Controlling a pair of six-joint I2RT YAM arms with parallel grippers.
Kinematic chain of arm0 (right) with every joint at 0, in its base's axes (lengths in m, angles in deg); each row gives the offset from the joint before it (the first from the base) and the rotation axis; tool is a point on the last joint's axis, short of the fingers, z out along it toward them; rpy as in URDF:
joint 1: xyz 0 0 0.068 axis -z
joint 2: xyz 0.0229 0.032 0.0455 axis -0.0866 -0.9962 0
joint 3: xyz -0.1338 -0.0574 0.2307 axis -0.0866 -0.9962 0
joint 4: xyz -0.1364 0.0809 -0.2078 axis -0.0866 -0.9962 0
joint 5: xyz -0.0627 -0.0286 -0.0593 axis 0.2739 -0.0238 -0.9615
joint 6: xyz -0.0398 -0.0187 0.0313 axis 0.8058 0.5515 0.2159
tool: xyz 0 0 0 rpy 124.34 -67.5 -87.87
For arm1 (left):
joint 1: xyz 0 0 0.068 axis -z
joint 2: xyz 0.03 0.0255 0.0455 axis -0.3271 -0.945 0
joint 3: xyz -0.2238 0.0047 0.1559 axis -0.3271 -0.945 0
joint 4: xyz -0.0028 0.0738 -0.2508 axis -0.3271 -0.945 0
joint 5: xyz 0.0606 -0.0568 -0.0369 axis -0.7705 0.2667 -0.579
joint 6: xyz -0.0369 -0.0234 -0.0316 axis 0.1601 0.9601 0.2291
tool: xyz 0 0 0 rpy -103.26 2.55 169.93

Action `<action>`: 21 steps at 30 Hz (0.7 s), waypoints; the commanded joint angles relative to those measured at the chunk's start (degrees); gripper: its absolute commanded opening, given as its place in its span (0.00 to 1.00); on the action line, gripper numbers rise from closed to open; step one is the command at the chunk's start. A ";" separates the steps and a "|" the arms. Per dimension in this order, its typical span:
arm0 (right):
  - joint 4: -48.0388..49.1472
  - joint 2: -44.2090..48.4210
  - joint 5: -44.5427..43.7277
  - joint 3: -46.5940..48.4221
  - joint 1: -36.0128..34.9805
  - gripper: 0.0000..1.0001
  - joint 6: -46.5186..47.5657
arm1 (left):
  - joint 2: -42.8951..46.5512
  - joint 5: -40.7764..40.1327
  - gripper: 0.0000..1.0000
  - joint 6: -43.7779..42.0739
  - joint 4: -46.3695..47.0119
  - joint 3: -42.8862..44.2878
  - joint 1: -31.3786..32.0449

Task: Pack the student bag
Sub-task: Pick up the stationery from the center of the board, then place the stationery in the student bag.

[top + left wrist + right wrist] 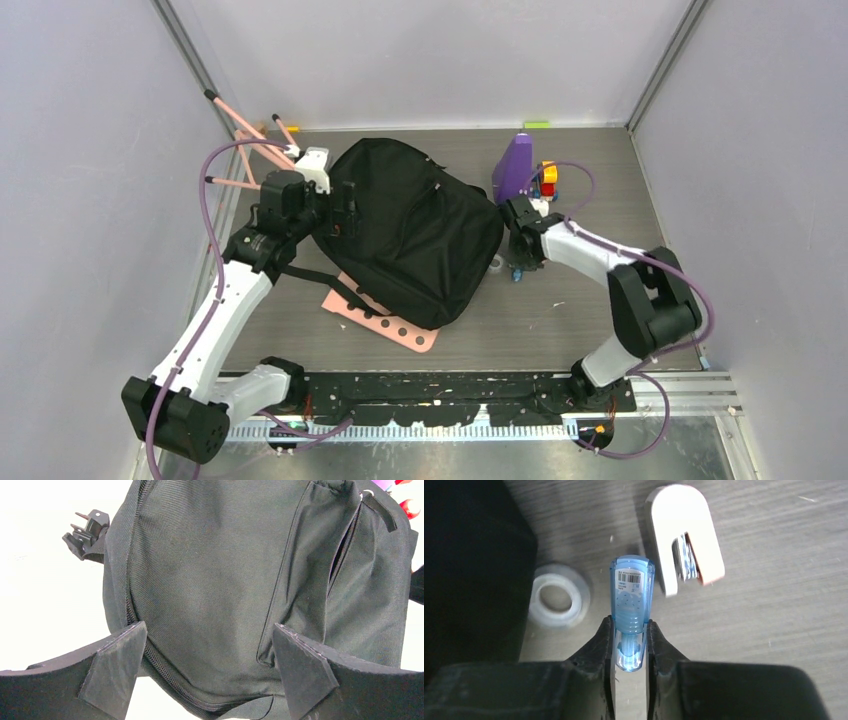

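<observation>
The student bag [410,235], a large black fabric backpack, lies in the middle of the table, and its fabric fills most of the left wrist view. My left gripper [345,213] is at the bag's left edge, open, its fingers [117,667] wide apart over the fabric [210,580] with nothing gripped. My right gripper [517,262] is low by the bag's right side. It is shut on a small blue translucent plastic item [630,597] with a barcode label, one finger pressed against each side.
A clear tape roll [558,601] lies by the bag's edge, left of the blue item. A white and pink stapler [684,540] lies beyond. A purple object [513,168] and coloured blocks [547,178] stand at the back. The pink perforated board [385,318] sticks out from under the bag.
</observation>
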 commanded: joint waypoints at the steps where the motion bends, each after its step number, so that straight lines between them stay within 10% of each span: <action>1: -7.52 12.34 -0.96 3.46 -1.92 0.01 -3.21 | 1.98 -1.31 1.00 -0.75 2.66 -0.21 -0.29; 21: 0.79 5.91 -0.45 26.23 -23.97 0.01 -23.61 | 3.42 -4.13 1.00 -0.97 2.56 -1.40 -0.29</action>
